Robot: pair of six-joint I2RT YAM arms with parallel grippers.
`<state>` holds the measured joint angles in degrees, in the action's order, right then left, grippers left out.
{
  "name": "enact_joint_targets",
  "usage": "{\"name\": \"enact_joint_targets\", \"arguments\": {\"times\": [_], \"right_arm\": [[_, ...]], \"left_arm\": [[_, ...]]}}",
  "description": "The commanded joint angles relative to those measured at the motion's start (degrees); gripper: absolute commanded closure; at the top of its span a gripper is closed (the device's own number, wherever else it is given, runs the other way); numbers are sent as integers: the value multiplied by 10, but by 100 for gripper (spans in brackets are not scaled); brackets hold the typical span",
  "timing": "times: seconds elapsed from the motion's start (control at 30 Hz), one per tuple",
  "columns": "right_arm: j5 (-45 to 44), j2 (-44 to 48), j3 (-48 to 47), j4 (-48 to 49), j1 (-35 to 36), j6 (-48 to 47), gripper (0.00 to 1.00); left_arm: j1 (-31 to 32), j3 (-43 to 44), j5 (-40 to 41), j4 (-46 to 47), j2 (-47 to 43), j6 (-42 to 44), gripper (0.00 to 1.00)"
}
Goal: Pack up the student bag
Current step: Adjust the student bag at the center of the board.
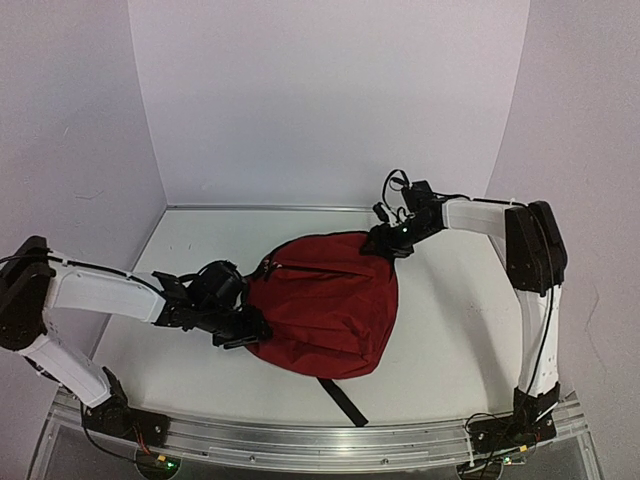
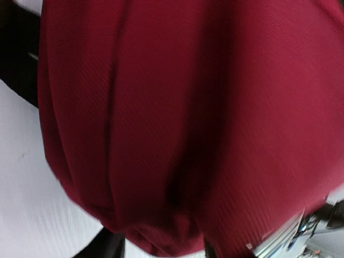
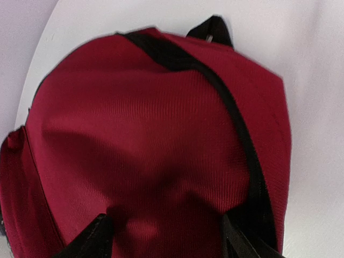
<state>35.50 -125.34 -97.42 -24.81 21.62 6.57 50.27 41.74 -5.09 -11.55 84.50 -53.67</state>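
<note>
No text, label or number can be read in any view

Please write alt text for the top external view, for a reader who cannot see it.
A dark red student bag lies on a white table, one black strap trailing toward the near edge. The robot's left pincer is at the bag's left edge, and the right pincer is at its far right corner.

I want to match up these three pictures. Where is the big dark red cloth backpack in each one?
Top external: dark red soft fabric backpack, middle of the table.
Left wrist: the backpack fills nearly the whole picture.
Right wrist: the backpack fills the centre and bottom.
Shared landmark: the white table around it.
</note>
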Motion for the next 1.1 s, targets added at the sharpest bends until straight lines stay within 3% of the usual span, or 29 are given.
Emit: {"name": "enact_joint_targets", "arguments": {"times": [0.0,0.13,0.23,0.4,0.5,0.6,0.7,0.9,1.07], "right_arm": [[49,73,87,-22,-1,-13,35],[80,162,192,-23,0,-27,39],[134,223,277,-24,18,-26,40],[167,290,359,-27,154,-50,35],[201,303,329,-48,164,-42,28],[195,319,261,-95,128,-78,19],[160,313,199,-98,63,-88,11],[-11,190,89,-97,5,-111,11],[-55,100,52,-98,2,-122,13]], "left_arm": [[-77,25,-47,103,66,-13,60],[-160,83,-75,113,122,48,70],[-216,198,-107,88,192,107,71],[-252,445,-148,-4,310,192,55],[-256,511,-129,-45,307,215,41],[-254,467,-99,-55,245,218,32],[-242,368,-81,-42,166,202,28],[-143,188,-51,12,45,122,26],[-71,81,-54,91,18,22,27]]}}
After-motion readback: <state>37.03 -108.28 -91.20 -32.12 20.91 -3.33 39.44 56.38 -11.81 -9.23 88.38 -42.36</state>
